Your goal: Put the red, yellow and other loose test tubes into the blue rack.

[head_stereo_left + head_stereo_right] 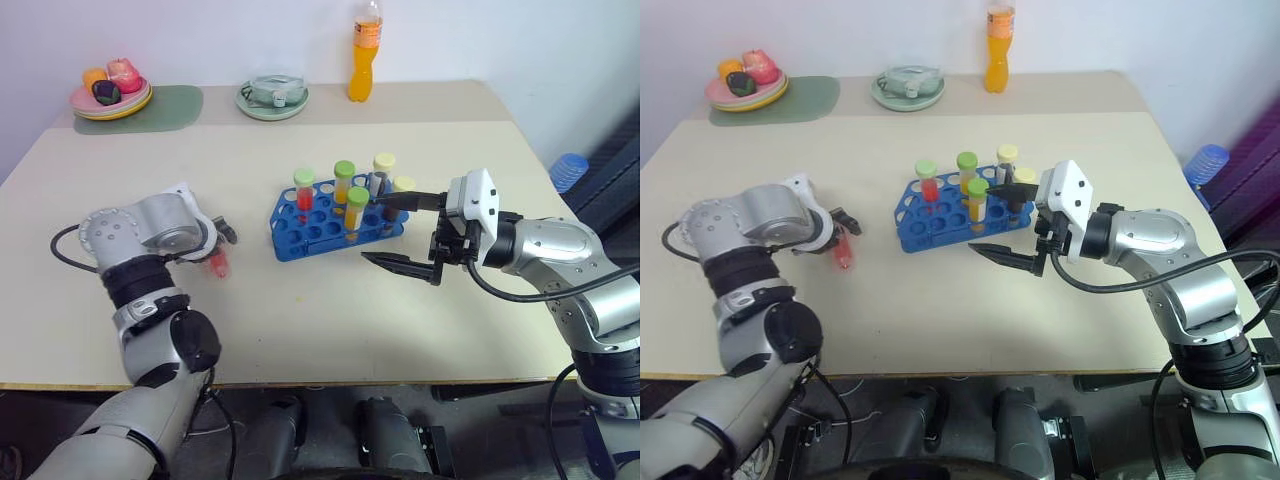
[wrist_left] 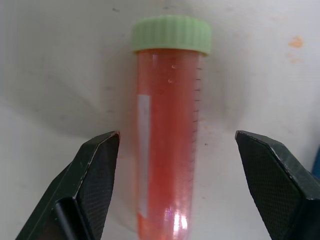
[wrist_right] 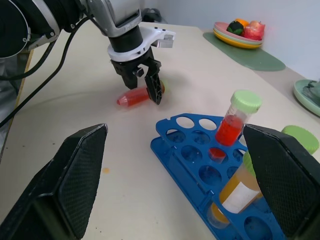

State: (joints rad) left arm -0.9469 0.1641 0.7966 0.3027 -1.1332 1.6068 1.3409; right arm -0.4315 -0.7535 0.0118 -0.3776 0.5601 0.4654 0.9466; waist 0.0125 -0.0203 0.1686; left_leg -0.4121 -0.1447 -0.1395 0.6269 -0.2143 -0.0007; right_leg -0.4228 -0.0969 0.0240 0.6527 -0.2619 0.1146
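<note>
- My left gripper [image 3: 145, 82] points steeply down at a red test tube [image 2: 167, 145] lying flat on the cream table [image 1: 300, 320], to the left of the blue rack [image 1: 335, 225].
- In my left wrist view the tube runs lengthwise between my two black fingers [image 2: 95, 175], slightly nearer one than the other, with bare table showing on both sides. Neither pad touches it.
- My left fingers stand wide apart and hold nothing.
- The tube's long axis runs along the tabletop. In the wrist view its green cap [image 2: 171, 34] is at the far end, away from my wrist, and its tapered end comes toward me between the fingers.
- In the right wrist view the same tube lies on its side under my left fingertips, one finger crossing in front of it near the cap end.
- My right gripper [image 1: 400, 232] hovers just beside the right end of the rack, pointing leftward at about level, fingers spread wide and empty.
- The rack holds several capped tubes upright or slightly tilted: one red with a green cap [image 1: 304, 190], yellow-orange ones with green caps [image 1: 355, 212], and cream-capped ones behind my right finger.
</note>
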